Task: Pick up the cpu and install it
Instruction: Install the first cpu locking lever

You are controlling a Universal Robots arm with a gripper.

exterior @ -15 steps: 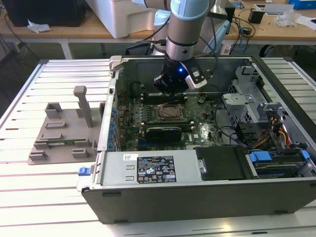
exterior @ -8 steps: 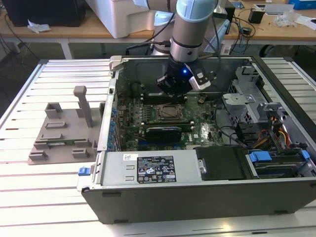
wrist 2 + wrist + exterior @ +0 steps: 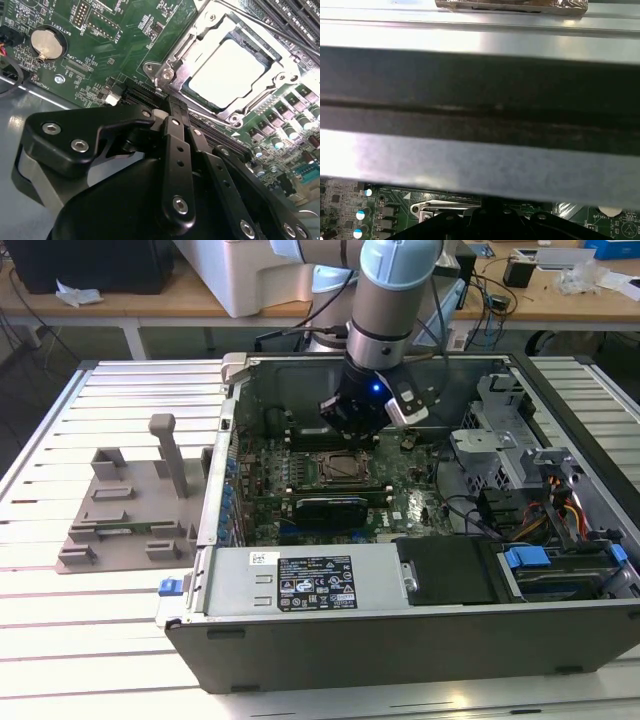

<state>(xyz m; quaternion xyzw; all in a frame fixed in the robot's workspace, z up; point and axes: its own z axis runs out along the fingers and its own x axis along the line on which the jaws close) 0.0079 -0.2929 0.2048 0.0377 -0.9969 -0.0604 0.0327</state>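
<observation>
Starting at the exterior view's left, a grey fixture tray (image 3: 125, 525) is seen on the slatted table (image 3: 60, 640), just beside the open computer case (image 3: 400, 635). Inside the case, the hand (image 3: 352, 425) is held over the motherboard (image 3: 410, 510), closed, with nothing gripped. In the second wrist view, the cpu (image 3: 232, 70) is seated in the metal-framed socket (image 3: 170, 70), near the hand's tips but apart from them.

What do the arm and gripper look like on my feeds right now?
The arm is a silver-grey cylinder under a pale blue joint cap, with a blue light glowing on its black wrist and a grey-white module clipped beside it. The gripper is matt black, built of jointed bars with silver screw heads.
</observation>
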